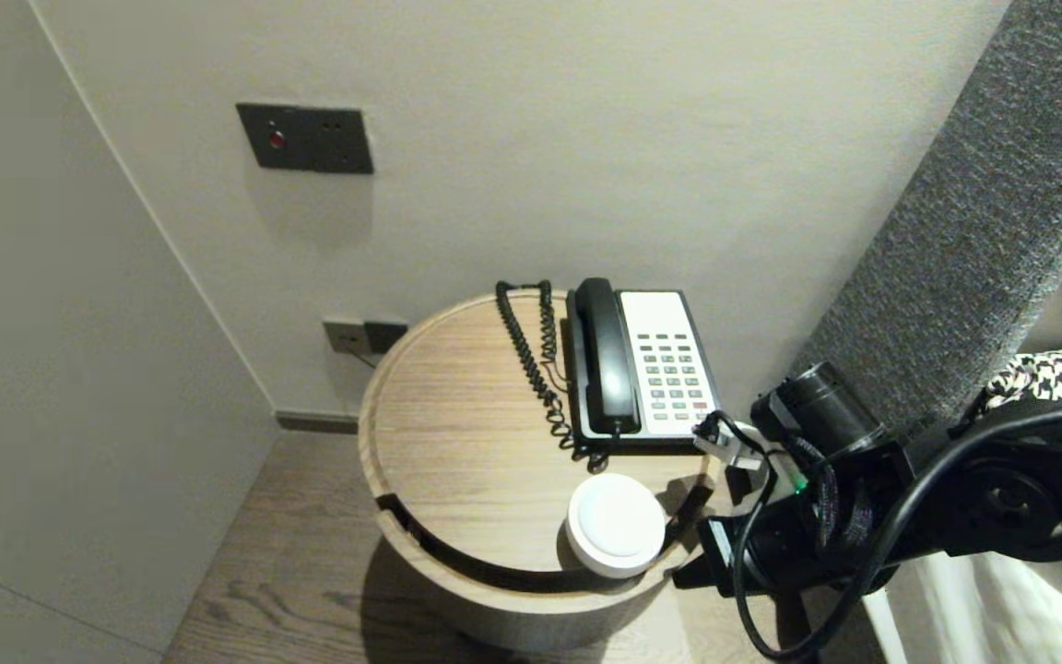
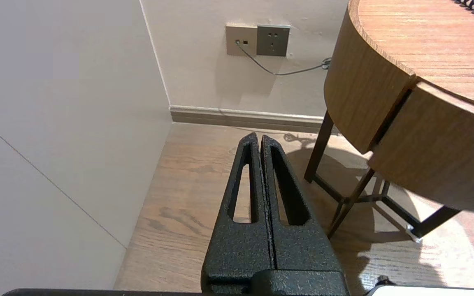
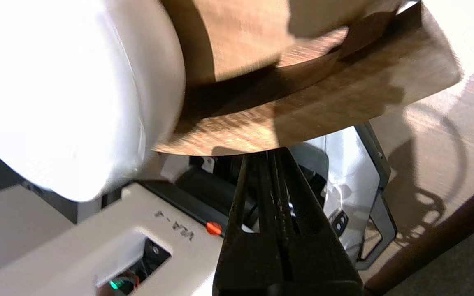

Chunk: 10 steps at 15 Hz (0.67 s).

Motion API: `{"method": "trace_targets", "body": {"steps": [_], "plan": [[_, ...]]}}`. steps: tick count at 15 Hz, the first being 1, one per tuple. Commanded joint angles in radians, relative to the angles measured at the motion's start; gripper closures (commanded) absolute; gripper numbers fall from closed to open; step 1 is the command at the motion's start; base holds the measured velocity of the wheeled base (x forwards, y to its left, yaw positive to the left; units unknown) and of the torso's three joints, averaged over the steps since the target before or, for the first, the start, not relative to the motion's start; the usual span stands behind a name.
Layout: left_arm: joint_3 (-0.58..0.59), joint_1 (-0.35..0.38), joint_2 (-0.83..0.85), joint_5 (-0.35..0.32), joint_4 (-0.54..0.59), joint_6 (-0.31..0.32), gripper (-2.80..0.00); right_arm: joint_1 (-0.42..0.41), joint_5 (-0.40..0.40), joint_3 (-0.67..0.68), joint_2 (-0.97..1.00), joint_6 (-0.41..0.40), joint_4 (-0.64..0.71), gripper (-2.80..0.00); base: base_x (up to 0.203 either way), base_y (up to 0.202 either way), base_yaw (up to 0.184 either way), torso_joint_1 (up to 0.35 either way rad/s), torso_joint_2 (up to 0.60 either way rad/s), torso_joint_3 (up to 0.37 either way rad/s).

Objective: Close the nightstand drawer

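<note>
Eyes on the lower middle of the head view: a white round container (image 1: pixel 615 524) sits on the near rim of the round wooden table (image 1: pixel 457 433). It's plain, smooth, glossy white, short and cylinder-shaped, with a flat circular top ringed by a slightly raised edge, and no marking I can make out. It stands upright, apart from the black-and-white telephone (image 1: pixel 646 364) above it near the frame's centre, whose coiled cord (image 1: pixel 536 360) runs down the tabletop on the phone's left. The right gripper (image 3: pixel 276 154) is at the lower right of the head view, just beside the container at the table's edge. Its black fingers are pressed together, pinching nothing, with the tips just under the table's rim, and whether they touch the wood I cannot tell. The left gripper (image 2: pixel 260 137) hangs off to the side, fingers squeezed flat against each other, over the wooden floor (image 2: pixel 191 197) near the wall sockets (image 2: pixel 257 40)
</note>
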Motion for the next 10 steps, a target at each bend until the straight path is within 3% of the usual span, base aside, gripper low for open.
{"method": "trace_targets", "body": {"steps": [1,10], "plan": [[0.000,0.000,-0.002,0.000,0.000,0.000,0.00,-0.002,-0.007,-0.028,0.016,0.011,-0.001,0.00,0.000,0.000,0.000,0.000,0.00,0.000],[0.000,0.000,-0.002,0.000,0.000,0.000,0.00,-0.005,-0.019,-0.044,0.018,0.015,0.006,0.00,0.000,0.000,0.000,0.000,0.00,0.000]]}}
